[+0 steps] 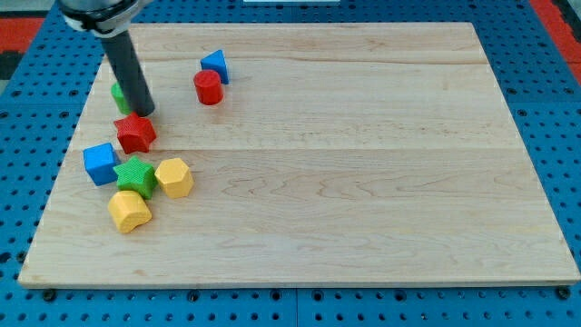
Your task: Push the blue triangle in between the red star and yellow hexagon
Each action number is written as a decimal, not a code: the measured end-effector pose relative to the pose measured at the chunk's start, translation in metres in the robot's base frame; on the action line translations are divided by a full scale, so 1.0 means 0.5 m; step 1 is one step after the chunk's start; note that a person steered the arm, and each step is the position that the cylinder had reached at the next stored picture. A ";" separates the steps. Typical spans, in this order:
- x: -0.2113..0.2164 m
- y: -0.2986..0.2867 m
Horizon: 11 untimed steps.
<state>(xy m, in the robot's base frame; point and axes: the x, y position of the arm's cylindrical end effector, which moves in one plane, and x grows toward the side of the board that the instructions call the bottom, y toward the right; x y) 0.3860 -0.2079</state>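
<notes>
The blue triangle [215,65] lies near the view's top left, touching the red cylinder [208,87] just below it. The red star [135,133] lies further left and lower. The yellow hexagon [174,177] lies below the red star, to its right. My tip [143,111] rests right above the red star, touching or almost touching it, well left of the blue triangle. The rod hides most of a green block [119,94].
A green star [136,175] sits between a blue cube [101,163] and the yellow hexagon. A yellow block [130,210] lies below the green star. The wooden board [363,163] ends close to the blocks at the view's left.
</notes>
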 end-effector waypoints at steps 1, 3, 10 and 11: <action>0.072 0.045; 0.145 0.067; -0.003 0.129; 0.089 0.093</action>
